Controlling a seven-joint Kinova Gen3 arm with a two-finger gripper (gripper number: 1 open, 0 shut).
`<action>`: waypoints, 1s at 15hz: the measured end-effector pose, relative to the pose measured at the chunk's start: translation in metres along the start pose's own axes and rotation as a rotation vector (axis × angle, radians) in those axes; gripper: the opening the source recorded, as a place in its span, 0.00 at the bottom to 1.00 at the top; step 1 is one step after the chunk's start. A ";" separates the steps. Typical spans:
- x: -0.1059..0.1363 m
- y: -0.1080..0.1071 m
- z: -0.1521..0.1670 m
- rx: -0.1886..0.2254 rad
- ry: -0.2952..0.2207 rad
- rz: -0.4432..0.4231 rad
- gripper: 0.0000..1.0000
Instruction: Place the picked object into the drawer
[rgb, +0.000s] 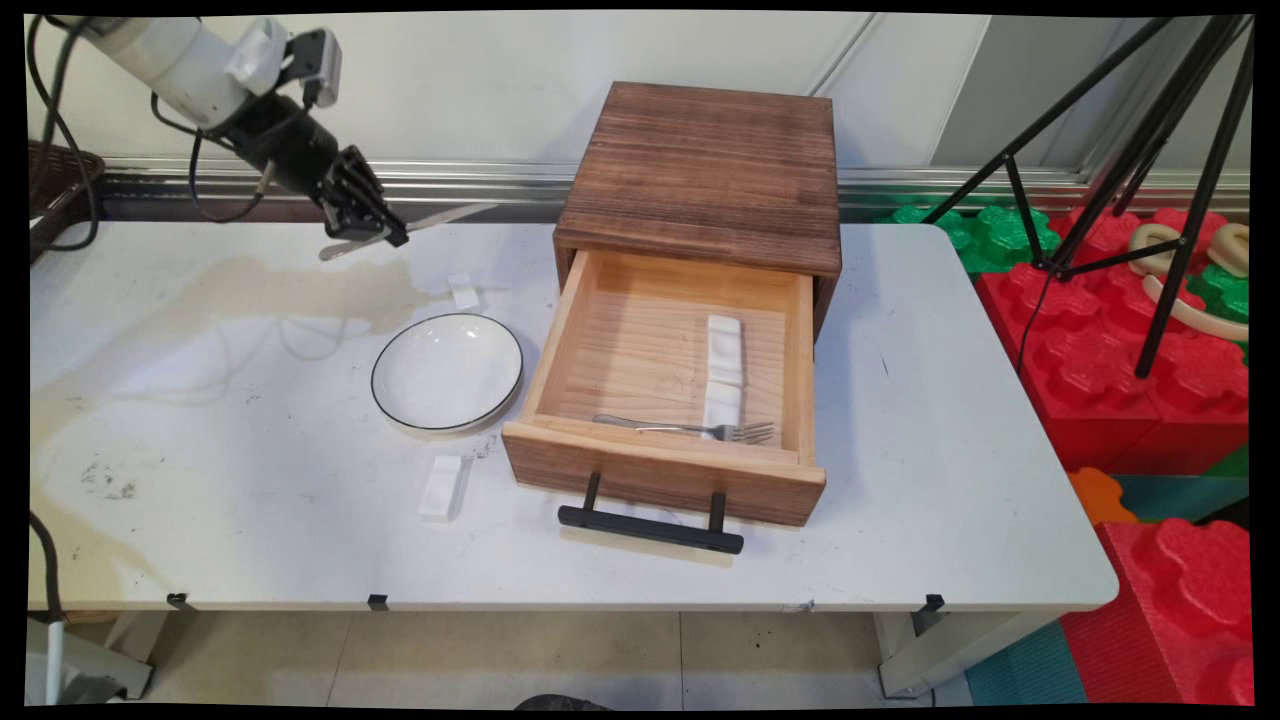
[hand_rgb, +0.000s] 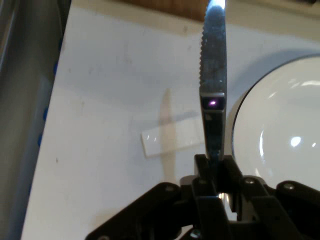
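One camera stands still, high over the near side of the worktop. It looks down and across to the wall behind, from far enough to see the whole top, the wooden drawer box and the red blocks on the right.

The other camera sits on the arm's hand and looks along the claw, close above the worktop. It sees only a small patch.

Both views show the white plate, the small white block beside it, and the knife.
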 end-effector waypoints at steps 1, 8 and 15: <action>0.007 0.003 -0.007 -0.002 0.018 0.012 0.00; 0.052 0.025 -0.035 -0.025 0.124 0.087 0.00; 0.107 0.054 -0.033 -0.069 0.206 0.136 0.00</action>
